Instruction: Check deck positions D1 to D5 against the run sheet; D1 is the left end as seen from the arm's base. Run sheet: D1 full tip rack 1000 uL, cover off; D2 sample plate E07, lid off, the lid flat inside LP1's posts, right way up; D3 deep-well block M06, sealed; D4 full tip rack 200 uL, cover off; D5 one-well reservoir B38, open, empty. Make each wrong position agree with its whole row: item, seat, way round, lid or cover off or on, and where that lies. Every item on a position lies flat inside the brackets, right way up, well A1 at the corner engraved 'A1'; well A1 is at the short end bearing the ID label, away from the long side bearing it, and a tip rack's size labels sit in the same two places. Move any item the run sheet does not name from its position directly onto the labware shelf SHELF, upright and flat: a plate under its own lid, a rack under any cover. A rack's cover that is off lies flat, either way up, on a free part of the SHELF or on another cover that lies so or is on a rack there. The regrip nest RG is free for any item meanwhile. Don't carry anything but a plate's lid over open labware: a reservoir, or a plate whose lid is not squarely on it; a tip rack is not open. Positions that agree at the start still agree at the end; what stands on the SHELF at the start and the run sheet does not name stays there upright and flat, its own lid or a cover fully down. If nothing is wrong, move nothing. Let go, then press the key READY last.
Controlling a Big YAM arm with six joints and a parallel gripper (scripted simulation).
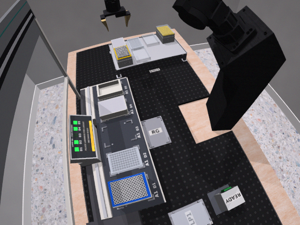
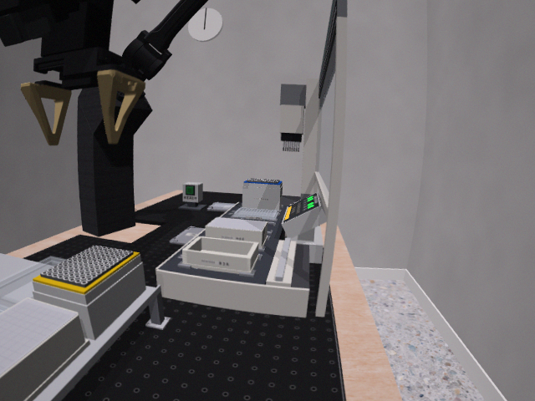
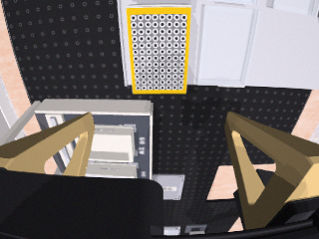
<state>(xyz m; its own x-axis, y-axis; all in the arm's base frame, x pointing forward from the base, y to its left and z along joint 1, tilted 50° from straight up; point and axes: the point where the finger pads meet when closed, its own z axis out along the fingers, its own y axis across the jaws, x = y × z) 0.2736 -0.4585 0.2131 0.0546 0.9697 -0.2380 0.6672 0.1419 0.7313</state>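
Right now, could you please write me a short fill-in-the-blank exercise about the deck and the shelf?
1. The only deck position with nothing seated in its brackets is ____.
2. The rack on D1 has a ____ rim.
3. The gripper hangs above the shelf with its fingers ____.
4. On the indicator panel, ____ lamps glow green.

Missing words: D3; blue; open; four
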